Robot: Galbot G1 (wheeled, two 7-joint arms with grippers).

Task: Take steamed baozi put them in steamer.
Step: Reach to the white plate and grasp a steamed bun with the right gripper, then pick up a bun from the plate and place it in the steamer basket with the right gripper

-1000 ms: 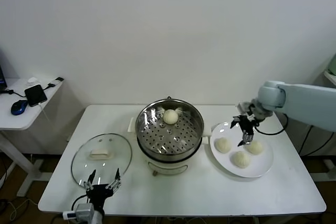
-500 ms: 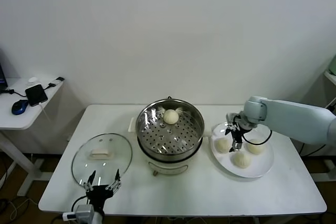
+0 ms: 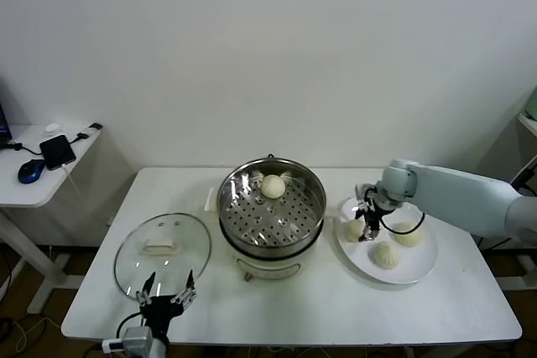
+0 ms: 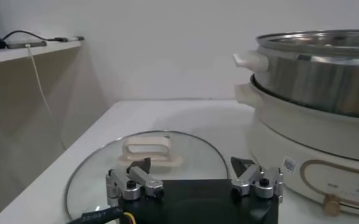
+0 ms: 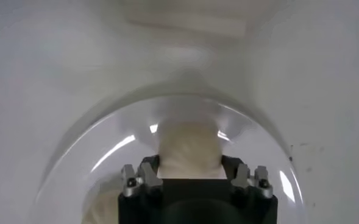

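White wall backs our white bench (image 3: 319, 299), which carries everything for this job. At its centre stands the steamer (image 3: 272, 211), its perforated tray open to the air, with one baozi (image 3: 272, 186) already lying toward the far edge. We judge it was put there to leave the nearer tray free for the others.

To the steamer's right is a flat white plate (image 3: 415, 267), just beside the pot, so the carry between them is short. Three buns lie on it. Our right tool (image 3: 367, 222) is down on the plate over the bun nearest the steamer (image 3: 355, 229). In the right wrist view that bun (image 5: 190, 151) fills the space between the fingers (image 5: 144, 175), which sit against its sides; we judge the tool is closing on it or has just taken hold. The other two buns (image 3: 387, 254) (image 3: 409, 235) lie apart from it, so the fingers do not crowd them.

The glass lid (image 3: 162, 251) lies flat on the bench to the steamer's left, out of the way. Our left tool (image 3: 164, 293) is parked at the near edge by the lid, fingers spread wide and holding nothing.
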